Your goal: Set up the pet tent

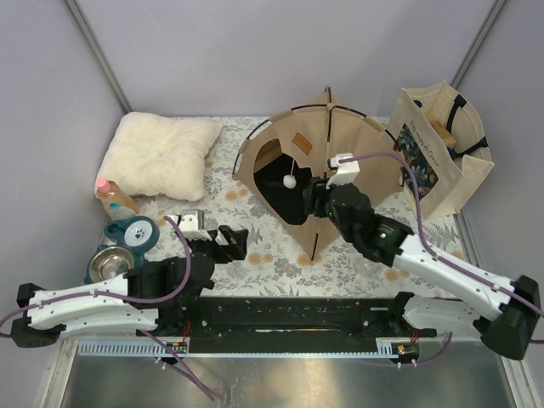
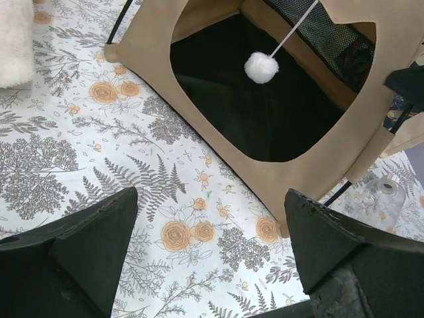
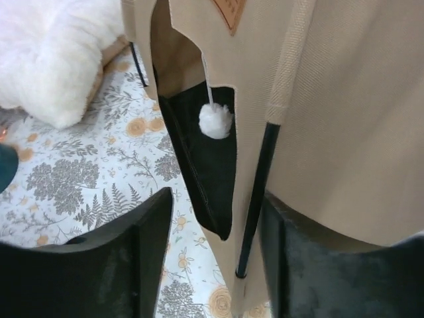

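The pet tent [image 1: 340,161] stands upright at the back middle, tan canvas on thin black poles, with a brown leather label [image 1: 301,141] and a white pom-pom [image 1: 290,181] hanging in its dark arched doorway. My right gripper [image 1: 316,204] is open at the tent's front corner. In the right wrist view [image 3: 215,199] the front black pole [image 3: 255,199] and the canvas edge lie between the jaws, close to the right finger. My left gripper [image 1: 234,242] is open and empty over the floral cloth, in front and to the left of the doorway [image 2: 265,112].
A white fluffy cushion [image 1: 161,153] lies at the back left. A beige tote bag [image 1: 442,153] stands at the back right beside the tent. A bottle [image 1: 115,197], a teal dish [image 1: 132,231] and a metal bowl [image 1: 112,263] sit at the left edge. A clear glass item [image 2: 381,195] is near the tent's front corner.
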Robot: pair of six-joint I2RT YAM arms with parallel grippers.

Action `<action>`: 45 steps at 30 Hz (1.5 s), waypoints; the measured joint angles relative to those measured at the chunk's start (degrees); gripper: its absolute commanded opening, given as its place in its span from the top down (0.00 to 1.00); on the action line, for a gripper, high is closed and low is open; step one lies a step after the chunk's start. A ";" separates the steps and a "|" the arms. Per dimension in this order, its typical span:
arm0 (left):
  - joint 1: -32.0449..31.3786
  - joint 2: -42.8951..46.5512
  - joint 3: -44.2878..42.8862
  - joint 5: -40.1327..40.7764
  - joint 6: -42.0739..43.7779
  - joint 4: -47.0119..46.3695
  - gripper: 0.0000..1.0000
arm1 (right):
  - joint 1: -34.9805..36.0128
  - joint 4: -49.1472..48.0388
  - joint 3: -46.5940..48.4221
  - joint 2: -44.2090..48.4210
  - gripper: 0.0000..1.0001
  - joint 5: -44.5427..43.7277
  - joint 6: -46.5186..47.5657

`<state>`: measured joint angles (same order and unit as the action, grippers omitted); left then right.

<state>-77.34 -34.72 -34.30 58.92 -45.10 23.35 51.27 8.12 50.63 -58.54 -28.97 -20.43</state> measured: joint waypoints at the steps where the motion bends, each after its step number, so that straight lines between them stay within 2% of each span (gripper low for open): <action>1: 0.00 0.66 0.00 -0.11 -0.52 1.03 0.05 | 0.00 0.66 1.40 -2.51 0.91 -0.61 0.74; 2: 0.02 1.16 0.09 -0.15 -0.98 1.55 0.05 | 0.00 1.18 2.47 -4.63 1.00 -1.33 1.57; 7: 0.02 3.67 1.01 -1.33 -2.49 4.07 0.05 | -0.07 0.72 4.33 -8.41 1.00 -1.20 5.33; 17: 0.02 6.25 2.10 -3.02 -2.99 6.56 0.06 | -2.84 -1.38 5.22 -6.14 1.00 9.33 22.12; 21: 0.02 6.25 2.10 -2.99 -2.99 7.61 0.06 | -7.41 -0.83 7.80 -7.48 1.00 15.10 25.09; 26: 0.04 6.25 1.64 -2.95 -2.93 8.85 0.06 | -18.91 1.03 9.09 -9.05 1.00 28.15 26.86; 32: 0.04 6.23 0.87 -2.73 -2.71 9.86 0.05 | -22.43 1.53 9.14 -10.91 1.00 29.40 29.55; 33: 0.04 6.21 0.74 -2.69 -2.69 10.03 0.05 | -22.45 1.46 9.14 -11.28 0.96 28.50 29.77; 35: 0.04 6.08 0.44 -2.49 -2.47 10.08 0.05 | -22.45 1.09 9.14 -11.78 0.63 26.43 29.81; 36: 0.04 6.01 0.31 -2.32 -2.45 10.19 0.04 | -22.47 0.94 9.14 -11.82 0.39 25.68 29.53; 37: 0.04 5.92 0.15 -2.01 -2.34 10.16 0.02 | -22.47 0.74 9.14 -11.82 0.21 24.74 29.31; 39: 0.09 5.35 -0.31 -1.31 -1.14 9.84 0.01 | -22.56 0.20 9.11 -11.76 0.04 23.28 28.20; 40: 0.15 4.92 -0.59 -1.16 -0.07 9.42 0.01 | -22.58 0.02 9.03 -11.58 0.00 22.53 27.76; 43: 1.97 2.21 -2.64 -1.14 5.66 6.10 0.01 | -22.64 -0.07 8.02 -9.25 0.00 22.05 25.81; 45: 6.58 -1.38 -5.66 -2.27 10.34 2.64 0.01 | -22.67 0.09 7.76 -6.32 0.01 21.90 23.93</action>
<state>-70.76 -36.10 -39.97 56.64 -34.76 26.00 28.60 8.21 58.39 -64.86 -7.07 3.51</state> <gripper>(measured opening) 0.987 0.990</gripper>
